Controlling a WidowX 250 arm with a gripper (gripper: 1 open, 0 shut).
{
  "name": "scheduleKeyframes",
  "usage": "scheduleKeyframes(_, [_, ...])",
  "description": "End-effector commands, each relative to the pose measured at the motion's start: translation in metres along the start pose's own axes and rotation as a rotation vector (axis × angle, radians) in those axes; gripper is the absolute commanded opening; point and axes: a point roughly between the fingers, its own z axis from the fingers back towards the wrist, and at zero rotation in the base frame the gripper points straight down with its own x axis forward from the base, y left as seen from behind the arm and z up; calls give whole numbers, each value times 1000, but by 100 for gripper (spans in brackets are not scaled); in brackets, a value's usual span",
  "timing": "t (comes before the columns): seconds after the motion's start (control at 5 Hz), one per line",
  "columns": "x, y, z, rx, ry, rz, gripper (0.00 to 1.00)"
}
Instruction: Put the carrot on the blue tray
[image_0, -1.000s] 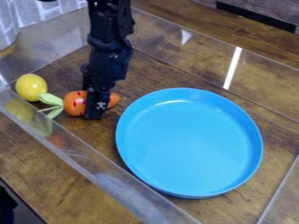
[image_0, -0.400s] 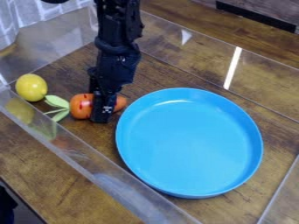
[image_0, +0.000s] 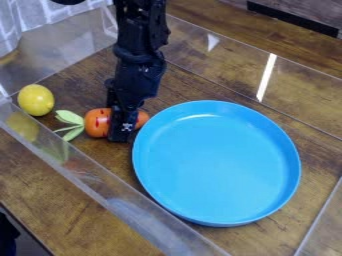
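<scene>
Carrot (image_0: 98, 122) gripped by pincer (image_0: 122, 124), beside blue tray (image_0: 214, 160); lemon (image_0: 36, 99) left.

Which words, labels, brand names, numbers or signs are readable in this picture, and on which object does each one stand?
None can be read. The carrot, the blue tray, the lemon, the gripper and the wooden table show no lettering at this resolution.

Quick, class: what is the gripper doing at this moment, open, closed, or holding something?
Gripper: closed on the carrot, down at the table, beside the blue tray.
</scene>
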Motion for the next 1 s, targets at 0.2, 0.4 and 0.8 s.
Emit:
scheduleKeyframes(0.2, [6,0,33,80,-43,-20,0])
scheduleKeyframes(0.4, [7,-2,38,88,-39,-26,0])
scheduleKeyframes(0.8, [7,-10,58,116,-22,-47,0])
